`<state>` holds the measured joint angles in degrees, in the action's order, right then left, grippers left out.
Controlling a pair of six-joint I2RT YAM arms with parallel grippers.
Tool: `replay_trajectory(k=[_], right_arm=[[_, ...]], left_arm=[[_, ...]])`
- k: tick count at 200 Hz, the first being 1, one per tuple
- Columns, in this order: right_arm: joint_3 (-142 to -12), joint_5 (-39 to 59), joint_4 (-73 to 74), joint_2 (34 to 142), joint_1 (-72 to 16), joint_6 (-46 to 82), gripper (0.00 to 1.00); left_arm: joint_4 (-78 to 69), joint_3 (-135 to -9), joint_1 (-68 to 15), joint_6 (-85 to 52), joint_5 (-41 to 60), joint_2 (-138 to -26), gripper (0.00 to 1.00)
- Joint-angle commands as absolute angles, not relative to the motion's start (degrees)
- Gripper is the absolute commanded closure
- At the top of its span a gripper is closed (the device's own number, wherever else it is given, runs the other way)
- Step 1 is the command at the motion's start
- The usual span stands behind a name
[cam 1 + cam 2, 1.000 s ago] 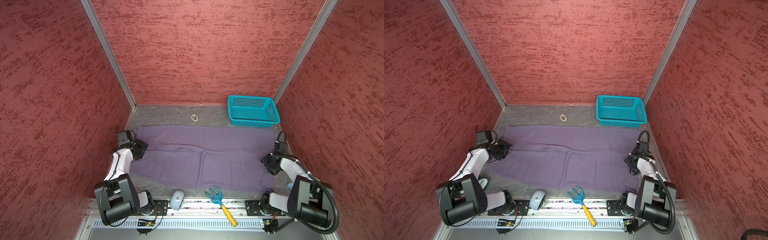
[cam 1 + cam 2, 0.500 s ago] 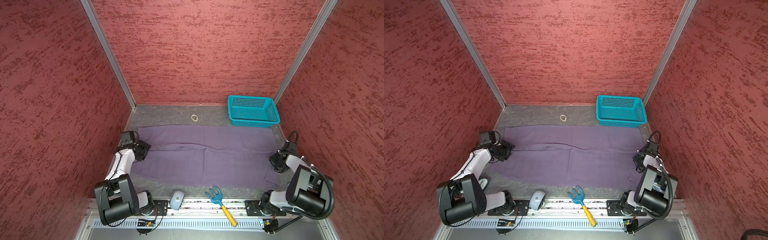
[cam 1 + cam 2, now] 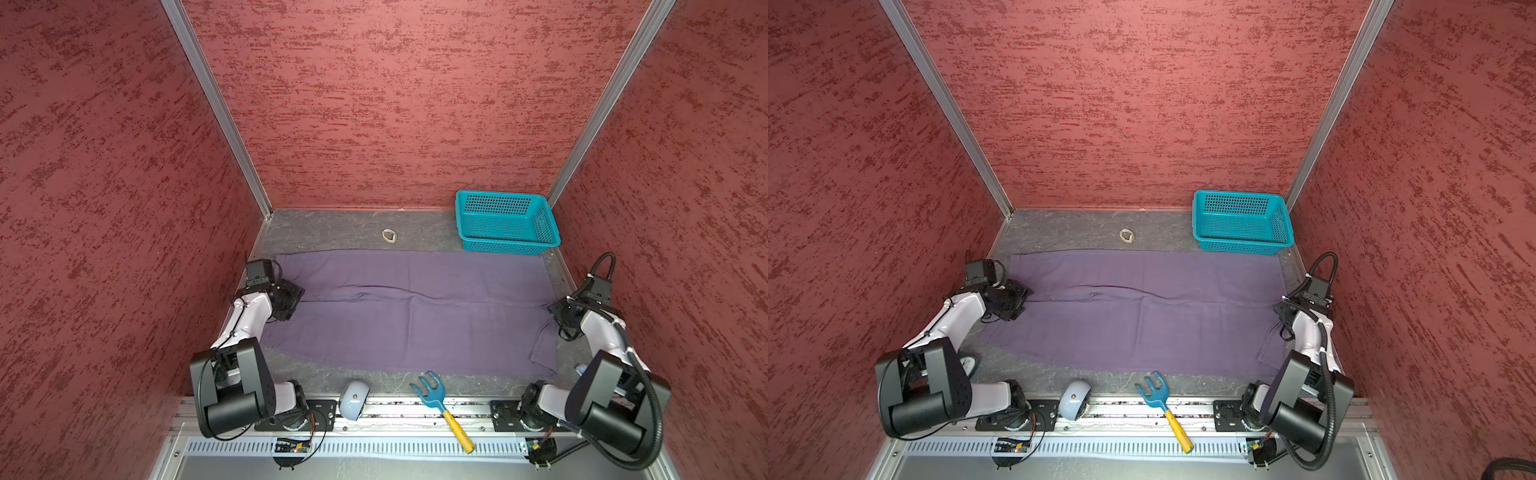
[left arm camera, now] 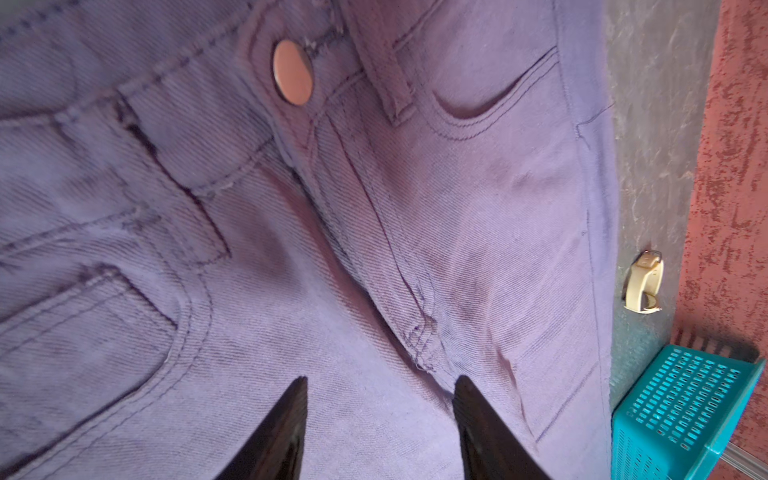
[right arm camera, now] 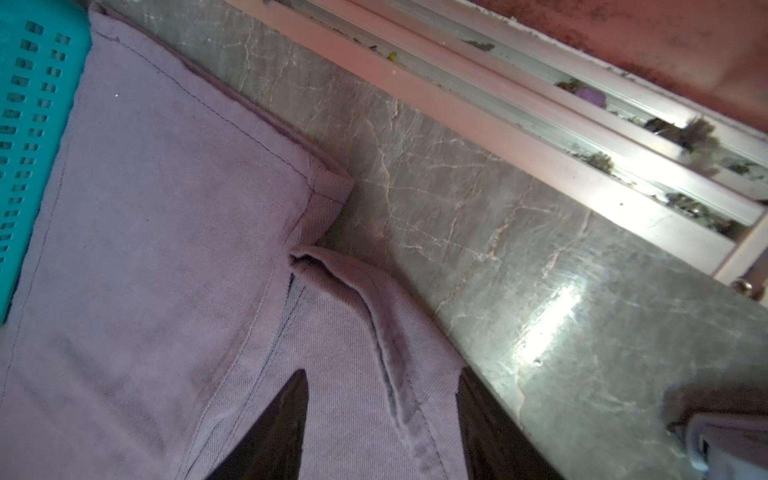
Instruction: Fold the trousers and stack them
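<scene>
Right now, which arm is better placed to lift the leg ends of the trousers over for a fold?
Likely the right. The right gripper hangs open over the trousers' leg ends; the left gripper is at the buttoned waist.

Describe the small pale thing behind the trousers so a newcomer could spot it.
Start at the back wall, then the bare grey strip of table between it and the trousers. There, left of the teal basket, lies a small cream strap curled into a loop. It is the only pale, ring-shaped thing there, touching neither neighbour.
</scene>
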<state>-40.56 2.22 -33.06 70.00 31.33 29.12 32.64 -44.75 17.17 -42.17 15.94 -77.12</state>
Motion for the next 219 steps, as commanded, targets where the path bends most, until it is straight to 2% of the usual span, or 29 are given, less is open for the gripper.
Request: replay_trajectory(k=[1,47,83,92,105,115,174,219], right_arm=[[-39.7,1.2,-35.3,70.1,31.3,27.5,0.40],[-37.1,7.6,-29.4,75.3,30.6,28.0,0.43],[-35.3,5.7,-27.4,76.8,26.1,28.1,0.45],[-34.6,5.9,-26.5,77.2,26.1,28.3,0.56],[-34.0,6.6,-25.0,78.2,26.1,28.4,0.88],[-34.0,6.5,-24.9,78.8,26.1,28.5,1.00],[-39.7,-0.3,-30.0,72.4,26.5,28.2,1.00],[-42.4,-5.3,-31.4,68.5,27.4,28.0,1.00]], left_arm=[[33.2,-47.5,16.0,-41.0,14.8,-79.8,0.43],[34.4,-48.6,14.6,-40.7,13.4,-80.9,0.44],[36.4,-48.8,14.7,-40.0,11.9,-80.7,0.43],[36.9,-49.3,14.7,-40.0,11.8,-81.0,0.43],[37.6,-50.4,14.7,-39.9,11.9,-81.6,0.43],[38.4,-51.4,14.7,-39.6,11.7,-82.0,0.43],[39.7,-51.7,17.0,-38.8,11.7,-83.6,0.44],[42.8,-51.5,21.0,-37.6,11.7,-79.0,0.43]])
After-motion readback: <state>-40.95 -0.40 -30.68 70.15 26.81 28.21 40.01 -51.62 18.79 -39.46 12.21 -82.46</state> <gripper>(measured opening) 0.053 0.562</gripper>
